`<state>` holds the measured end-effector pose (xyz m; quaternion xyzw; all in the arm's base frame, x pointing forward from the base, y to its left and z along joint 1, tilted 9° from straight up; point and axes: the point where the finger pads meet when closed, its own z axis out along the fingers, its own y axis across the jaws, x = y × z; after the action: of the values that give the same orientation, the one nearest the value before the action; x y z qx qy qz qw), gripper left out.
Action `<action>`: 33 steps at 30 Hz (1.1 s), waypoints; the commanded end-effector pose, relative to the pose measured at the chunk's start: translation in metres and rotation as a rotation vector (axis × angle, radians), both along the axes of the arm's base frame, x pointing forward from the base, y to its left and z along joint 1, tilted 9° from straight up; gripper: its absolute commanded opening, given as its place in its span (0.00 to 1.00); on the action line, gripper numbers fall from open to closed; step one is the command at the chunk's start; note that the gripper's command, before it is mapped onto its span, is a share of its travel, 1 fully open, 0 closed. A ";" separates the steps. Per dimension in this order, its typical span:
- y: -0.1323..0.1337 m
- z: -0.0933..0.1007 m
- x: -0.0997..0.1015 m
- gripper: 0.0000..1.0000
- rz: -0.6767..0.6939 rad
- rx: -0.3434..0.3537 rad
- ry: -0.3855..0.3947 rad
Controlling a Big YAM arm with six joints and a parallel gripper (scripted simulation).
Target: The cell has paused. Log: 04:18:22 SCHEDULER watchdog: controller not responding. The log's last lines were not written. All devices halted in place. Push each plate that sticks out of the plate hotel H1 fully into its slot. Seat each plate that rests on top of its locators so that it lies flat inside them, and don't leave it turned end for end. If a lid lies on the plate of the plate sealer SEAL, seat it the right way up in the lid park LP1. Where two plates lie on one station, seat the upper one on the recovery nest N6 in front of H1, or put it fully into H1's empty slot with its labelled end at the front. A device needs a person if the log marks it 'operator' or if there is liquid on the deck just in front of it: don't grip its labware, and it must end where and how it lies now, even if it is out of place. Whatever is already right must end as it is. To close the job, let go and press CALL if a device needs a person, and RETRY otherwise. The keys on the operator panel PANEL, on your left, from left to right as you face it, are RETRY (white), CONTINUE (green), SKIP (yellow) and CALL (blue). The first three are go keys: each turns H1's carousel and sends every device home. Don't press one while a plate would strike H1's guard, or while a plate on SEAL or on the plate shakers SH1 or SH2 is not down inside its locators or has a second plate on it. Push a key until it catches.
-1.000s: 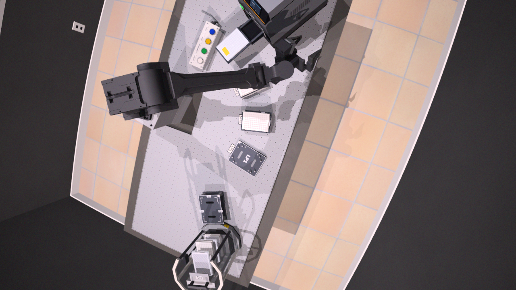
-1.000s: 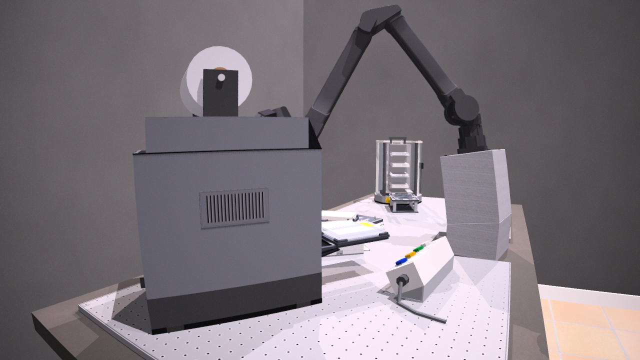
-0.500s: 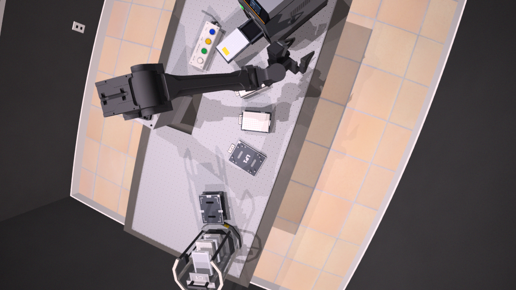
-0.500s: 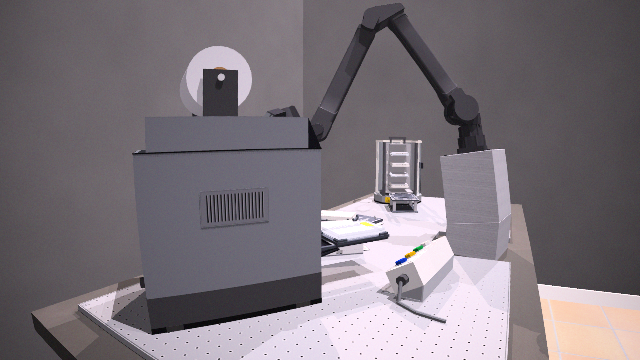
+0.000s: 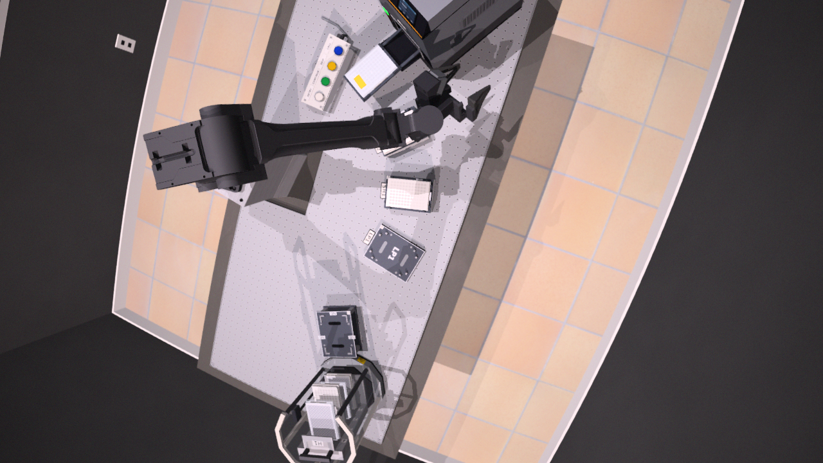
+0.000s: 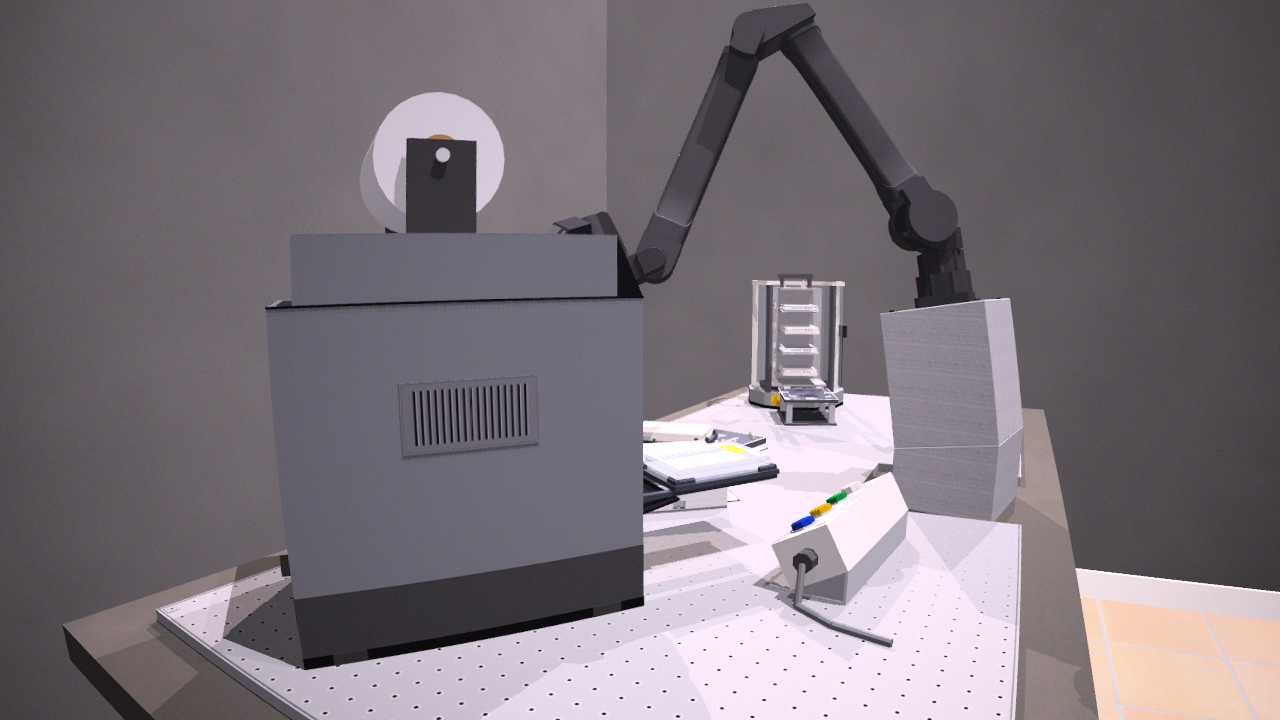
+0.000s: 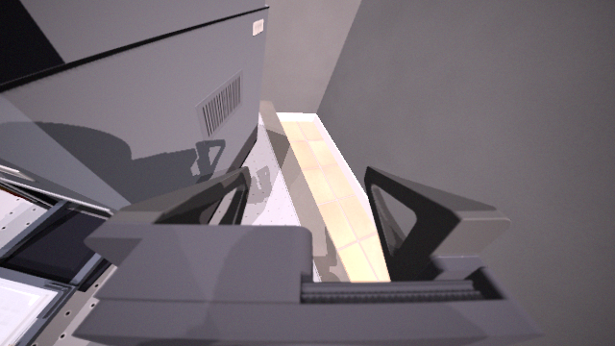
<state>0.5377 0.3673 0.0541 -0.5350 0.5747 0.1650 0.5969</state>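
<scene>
My gripper (image 5: 454, 94) is open and empty; it hangs in the air beside the plate sealer SEAL (image 5: 450, 17), on its far side from the panel. In the wrist view the fingers stand wide apart with nothing between them, next to the sealer's grey side wall. A white plate or lid with a yellow mark (image 5: 371, 71) lies on the sealer's tray; it also shows in the exterior view (image 6: 707, 461). A white plate (image 5: 408, 193) lies on one shaker. Another station (image 5: 397, 143) is mostly hidden under my arm. The lid park LP1 (image 5: 395, 252) is bare.
The operator panel PANEL (image 5: 326, 71) with its blue, yellow, green and white keys lies left of the sealer tray. The recovery nest N6 (image 5: 338, 332) is bare in front of the plate hotel H1 (image 5: 325, 414), which holds several plates. The arm's pedestal (image 6: 953, 407) stands near the panel.
</scene>
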 end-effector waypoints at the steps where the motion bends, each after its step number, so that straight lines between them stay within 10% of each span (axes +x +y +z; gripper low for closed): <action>1: -0.009 0.022 0.001 1.00 -0.005 0.018 -0.054; 33: -0.040 0.013 -0.045 1.00 -0.005 0.016 -0.052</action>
<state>0.4904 0.3344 0.0482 -0.5349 0.5746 0.1648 0.5972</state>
